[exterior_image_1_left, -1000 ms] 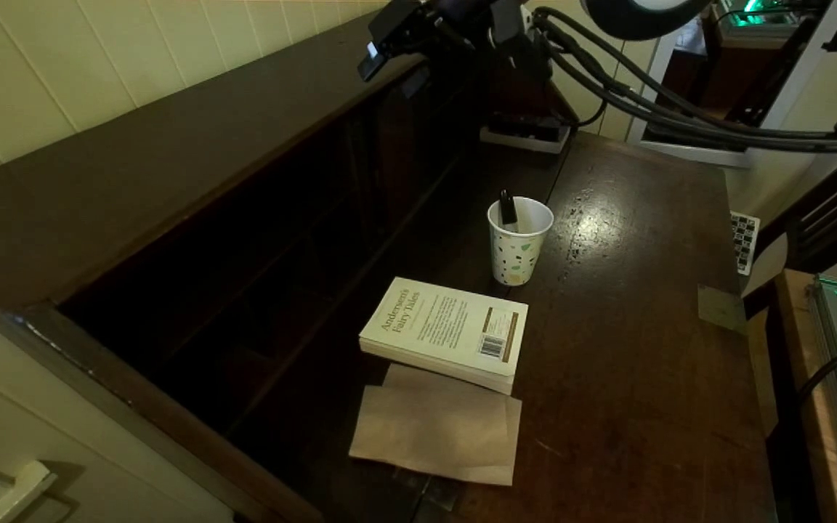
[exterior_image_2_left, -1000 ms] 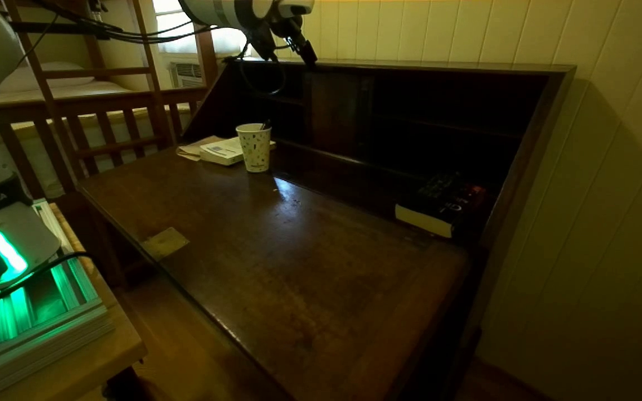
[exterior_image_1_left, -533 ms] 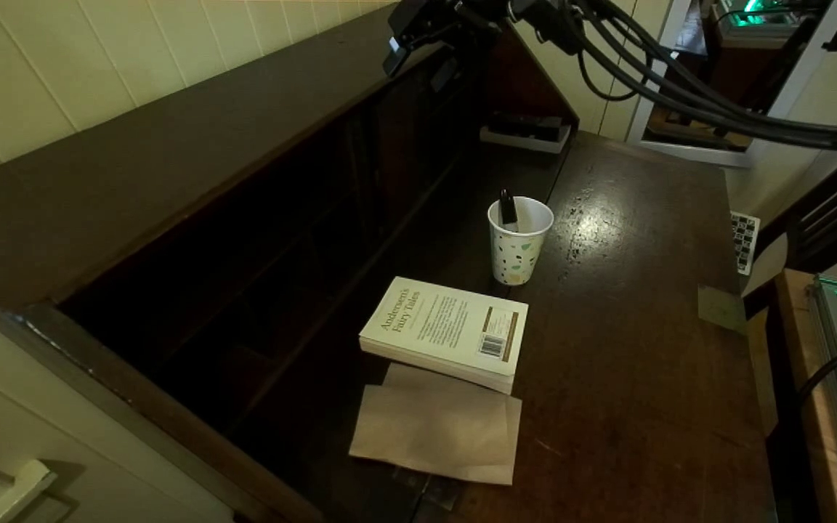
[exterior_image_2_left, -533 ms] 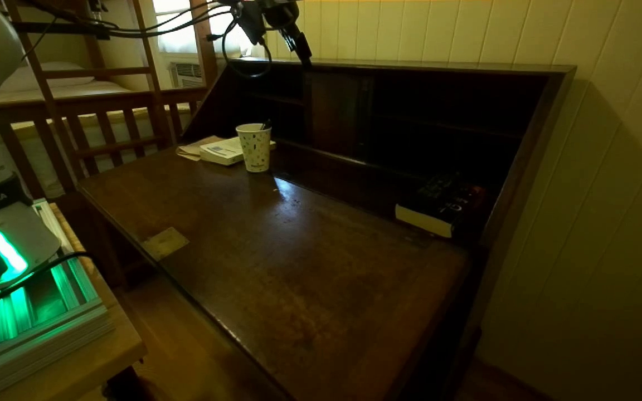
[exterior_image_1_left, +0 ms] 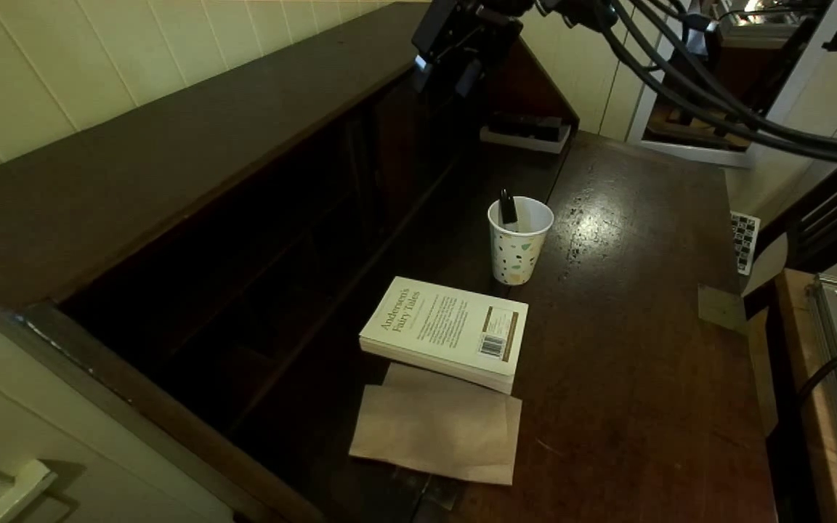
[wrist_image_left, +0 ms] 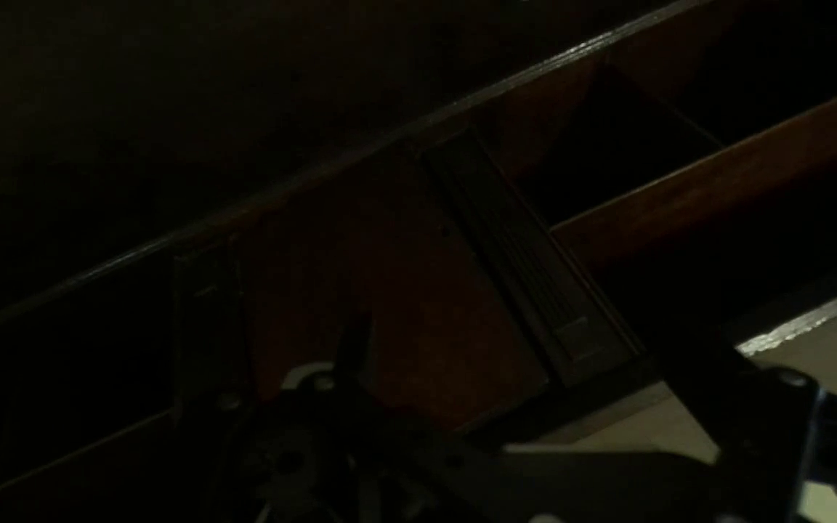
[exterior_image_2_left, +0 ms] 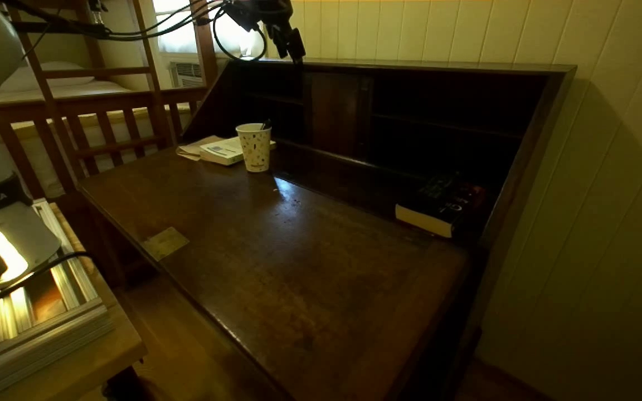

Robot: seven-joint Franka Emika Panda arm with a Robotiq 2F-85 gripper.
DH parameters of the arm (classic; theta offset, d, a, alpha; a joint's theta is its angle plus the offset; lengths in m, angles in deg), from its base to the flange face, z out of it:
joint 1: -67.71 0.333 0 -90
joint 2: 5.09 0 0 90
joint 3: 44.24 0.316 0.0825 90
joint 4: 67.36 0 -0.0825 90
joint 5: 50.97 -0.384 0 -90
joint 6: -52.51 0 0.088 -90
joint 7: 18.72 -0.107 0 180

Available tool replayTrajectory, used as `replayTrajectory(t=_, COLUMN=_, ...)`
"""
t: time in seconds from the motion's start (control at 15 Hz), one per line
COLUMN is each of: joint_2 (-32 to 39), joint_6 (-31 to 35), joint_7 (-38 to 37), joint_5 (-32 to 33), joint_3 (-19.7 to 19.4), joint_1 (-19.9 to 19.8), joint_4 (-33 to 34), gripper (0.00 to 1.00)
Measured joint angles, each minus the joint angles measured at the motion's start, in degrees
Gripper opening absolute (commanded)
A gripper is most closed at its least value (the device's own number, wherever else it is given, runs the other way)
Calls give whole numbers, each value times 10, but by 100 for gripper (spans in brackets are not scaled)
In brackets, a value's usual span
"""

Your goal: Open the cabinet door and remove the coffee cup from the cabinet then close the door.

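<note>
The white speckled coffee cup [exterior_image_1_left: 514,256] stands upright on the desk with a black stick in it, in both exterior views [exterior_image_2_left: 254,150]. The cabinet [exterior_image_1_left: 171,156] is dark wood with shadowed compartments. Its door [exterior_image_2_left: 336,108] is a reddish-brown panel in the middle and looks shut; it also shows in the wrist view [wrist_image_left: 389,305]. My gripper [exterior_image_1_left: 445,78] is open and empty, up by the cabinet's top front edge, away from the cup. In the wrist view its dark fingers [wrist_image_left: 524,349] are spread below and in front of the door. The compartments' insides are too dark to read.
A white book [exterior_image_1_left: 447,327] lies beside the cup, with brown paper [exterior_image_1_left: 437,432] next to it. A thick dark book [exterior_image_2_left: 435,209] lies at the cabinet's other end. Cables [exterior_image_1_left: 738,127] hang from the arm. The cabinet's top ledge [exterior_image_2_left: 438,66] runs near the gripper.
My gripper has shifted along the cabinet's front edge and turned somewhat, staying open. The base light went from green to whitish. The cup, books and door have not moved.
</note>
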Motion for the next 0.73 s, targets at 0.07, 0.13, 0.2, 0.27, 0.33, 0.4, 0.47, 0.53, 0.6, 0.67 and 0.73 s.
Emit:
replayTrajectory(t=0.07, joint_2=0, joint_6=-16, joint_7=12, joint_5=6, joint_3=15, joint_1=-17, joint_4=0, gripper=100)
replayTrajectory(t=0.13, joint_2=-2, joint_6=-32, joint_7=24, joint_5=14, joint_3=29, joint_1=-33, joint_4=0, gripper=100)
replayTrajectory(t=0.2, joint_2=-1, joint_6=-49, joint_7=50, joint_5=7, joint_3=49, joint_1=-56, joint_4=-1, gripper=100)
replayTrajectory(t=0.27, joint_2=1, joint_6=-64, joint_7=80, joint_5=-1, joint_3=75, joint_1=-84, joint_4=-1, gripper=100)
replayTrajectory(t=0.33, joint_2=2, joint_6=-78, joint_7=106, joint_5=-6, joint_3=103, joint_1=-114, joint_4=-3, gripper=100)
replayTrajectory(t=0.4, joint_2=2, joint_6=-91, joint_7=131, joint_5=-9, joint_3=132, joint_1=-146, joint_4=-6, gripper=100)
replayTrajectory(t=0.47, joint_2=5, joint_6=-93, joint_7=145, joint_5=-28, joint_3=154, joint_1=-170, joint_4=-8, gripper=100)
replayTrajectory(t=0.53, joint_2=10, joint_6=-93, joint_7=156, joint_5=-44, joint_3=166, joint_1=-183, joint_4=-9, gripper=100)
replayTrajectory(t=0.6, joint_2=15, joint_6=-92, joint_7=161, joint_5=-52, joint_3=170, joint_1=-188, joint_4=-9, gripper=100)
replayTrajectory(t=0.67, joint_2=21, joint_6=-92, joint_7=161, joint_5=-55, joint_3=172, joint_1=-188, joint_4=-9, gripper=100)
replayTrajectory(t=0.73, joint_2=26, joint_6=-92, joint_7=161, joint_5=-57, joint_3=173, joint_1=-188, joint_4=-9, gripper=100)
